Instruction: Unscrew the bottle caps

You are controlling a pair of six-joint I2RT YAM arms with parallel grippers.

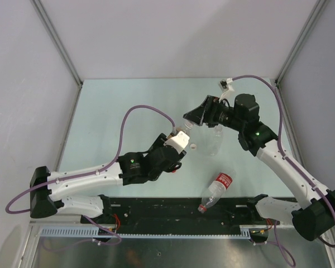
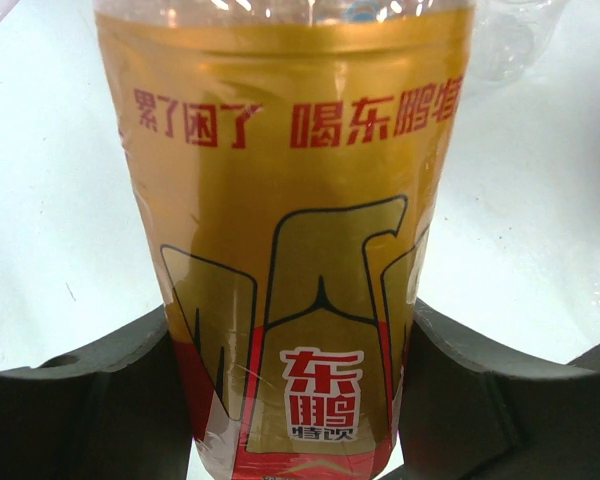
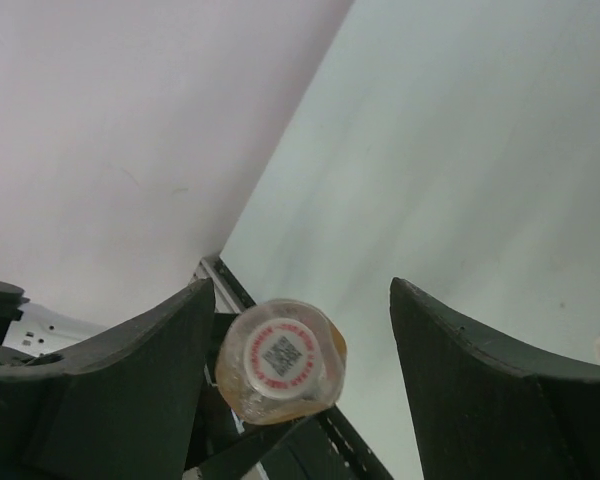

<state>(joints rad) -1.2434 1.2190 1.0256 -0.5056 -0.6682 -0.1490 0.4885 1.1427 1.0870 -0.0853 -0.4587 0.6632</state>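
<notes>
My left gripper (image 2: 295, 400) is shut on the short clear bottle (image 2: 290, 230) with the red-yellow label, its fingers (image 2: 90, 400) pressed to both sides low on the body. In the top view the left gripper (image 1: 177, 146) holds this bottle (image 1: 182, 135) mid-table. My right gripper (image 3: 298, 300) stands open around the bottle's white cap (image 3: 283, 357). The left finger is close beside the cap and the right finger (image 3: 480, 390) is well apart. From above, the right gripper (image 1: 191, 115) sits right at the bottle's top.
A clear unlabelled bottle (image 1: 215, 139) stands just right of the held one. A bottle with a red-white label (image 1: 216, 191) lies near the front edge, its red cap (image 1: 201, 209) pointing toward the arm bases. A small white round thing (image 1: 193, 147) lies on the table between the grippers.
</notes>
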